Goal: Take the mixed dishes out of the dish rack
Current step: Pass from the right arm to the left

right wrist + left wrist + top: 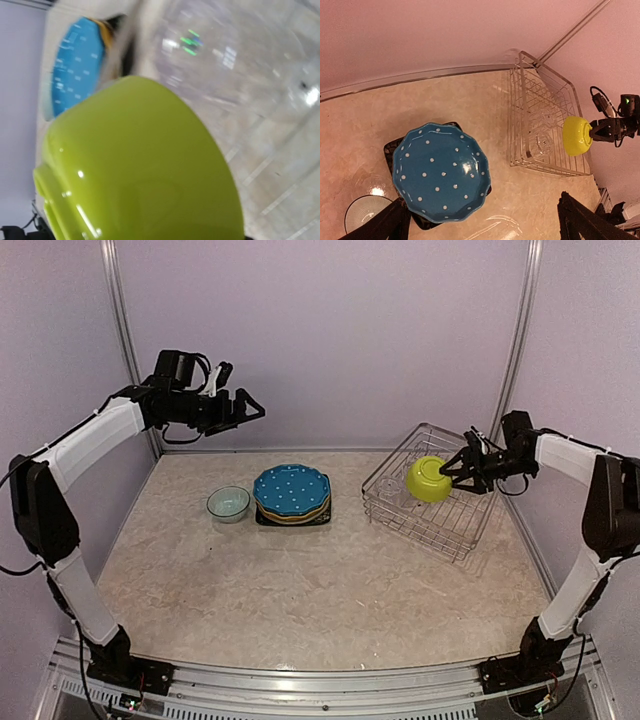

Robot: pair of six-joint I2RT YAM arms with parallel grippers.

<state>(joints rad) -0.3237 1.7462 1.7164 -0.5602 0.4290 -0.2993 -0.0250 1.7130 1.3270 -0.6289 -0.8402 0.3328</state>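
Several dishes already sit out on the tabletop [300,600], so the unloading looks well along. The dish rack [400,508] stands at the right, near the far wall. Well apart from it, at mid-table, is a stack of plates: the blue white-dotted plate [291,490] on top, the yellow plate [292,517] showing as an edge beneath, and the black square plate [388,149] at the bottom. Whether another plate lies between them I cannot tell.

The lime-green bowl [428,480] is the piece in hand. It hangs on its side over the rack, grasped at its base by the right claw [453,472], and appears lifted off the wire. The pale grey-green bowl [228,503] rests upright just left of the stack. At least one clear glass [542,143] lies inside the rack, hard to make out through the mesh.

The left claw [245,408] hovers high over the table's left side, spread wide and empty.

The next move probably calls for carrying the lime-green bowl left, past the rack wall, turning it upright and setting it on bare tabletop near the other bowl.
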